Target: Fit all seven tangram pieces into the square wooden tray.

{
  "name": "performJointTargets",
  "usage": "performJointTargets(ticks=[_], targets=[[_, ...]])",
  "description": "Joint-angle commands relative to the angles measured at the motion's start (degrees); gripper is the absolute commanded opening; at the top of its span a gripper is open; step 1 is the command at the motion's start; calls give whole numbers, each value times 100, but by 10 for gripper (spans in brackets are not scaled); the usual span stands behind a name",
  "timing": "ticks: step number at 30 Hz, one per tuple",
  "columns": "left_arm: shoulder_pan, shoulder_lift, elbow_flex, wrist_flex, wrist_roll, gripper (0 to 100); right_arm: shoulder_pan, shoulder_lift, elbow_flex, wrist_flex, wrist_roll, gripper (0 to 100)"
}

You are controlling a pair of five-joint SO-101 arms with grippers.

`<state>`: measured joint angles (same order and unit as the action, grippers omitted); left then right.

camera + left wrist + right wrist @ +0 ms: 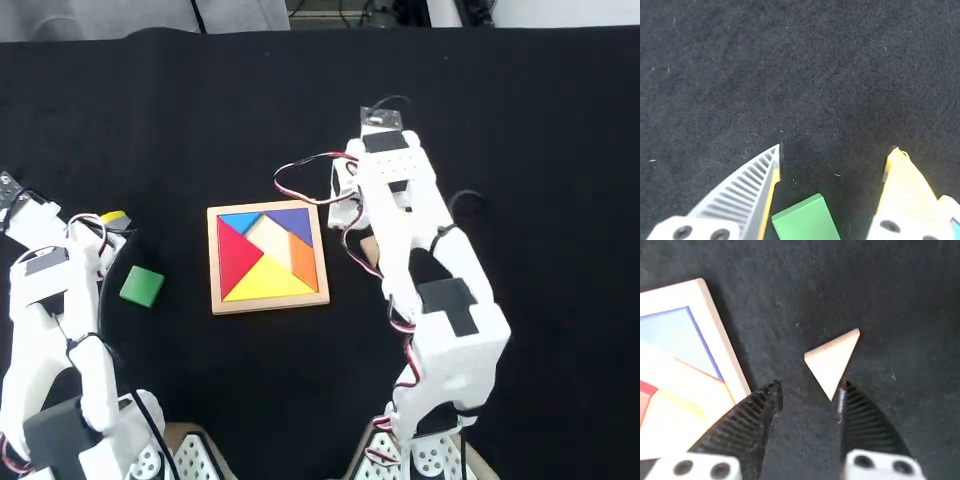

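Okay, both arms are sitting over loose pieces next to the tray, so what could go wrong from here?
1. The small beige triangle sits off-centre between the open jaws of the right gripper, its tip by one of them; closing may spin it away instead of clamping it.
2. That gripper hangs close to the wooden tray rim; a nudge could unsettle the seated pieces.
3. The green square lies nearer one jaw of the left gripper, so it may slide on the cloth.

The left arm (40, 335) and right arm (400, 210) are white shells with black servo blocks and red-black-white cables. The left end effector (837, 148) has grey and yellow ribbed fingers (747, 187), the right end effector (809, 386) black ones.
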<state>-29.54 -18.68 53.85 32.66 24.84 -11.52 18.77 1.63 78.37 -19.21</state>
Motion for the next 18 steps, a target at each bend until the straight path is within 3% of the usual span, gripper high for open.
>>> performJointTargets(ticks=[1, 18], targets=[[101, -149, -40, -114, -44, 328, 105, -22, -48, -290, -88, 244], [101, -149, -31, -114, -44, 328, 510, 479, -198, -563, -598, 247]])
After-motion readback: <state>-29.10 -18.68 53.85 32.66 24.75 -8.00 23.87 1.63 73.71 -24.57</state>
